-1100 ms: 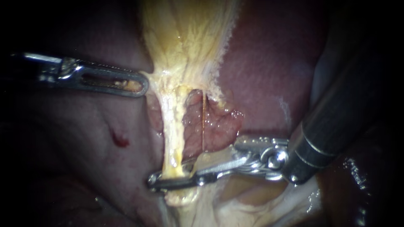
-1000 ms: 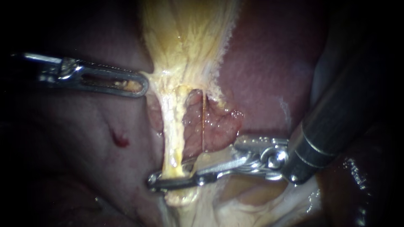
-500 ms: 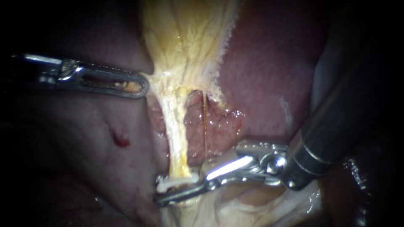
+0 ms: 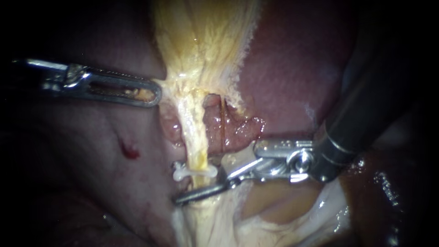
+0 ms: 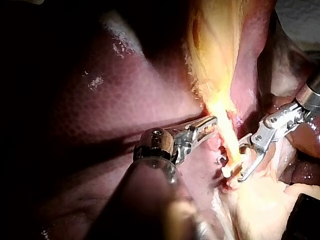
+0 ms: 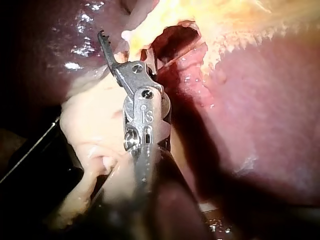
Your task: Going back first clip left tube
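Right instrument point(image 4: 201, 190) now off white clip point(image 4: 194, 172); tube point(image 4: 194, 137) fibrous

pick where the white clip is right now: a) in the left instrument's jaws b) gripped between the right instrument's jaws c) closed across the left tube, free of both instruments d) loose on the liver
c: the white clip sits across the left tube, and the right instrument has its open jaws still around it, not gripping it.

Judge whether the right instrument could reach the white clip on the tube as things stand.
Probably yes. The right instrument has its jaws open around the tube, with the clipped tube between them. The left instrument, shut on the gallbladder edge, sits well clear.
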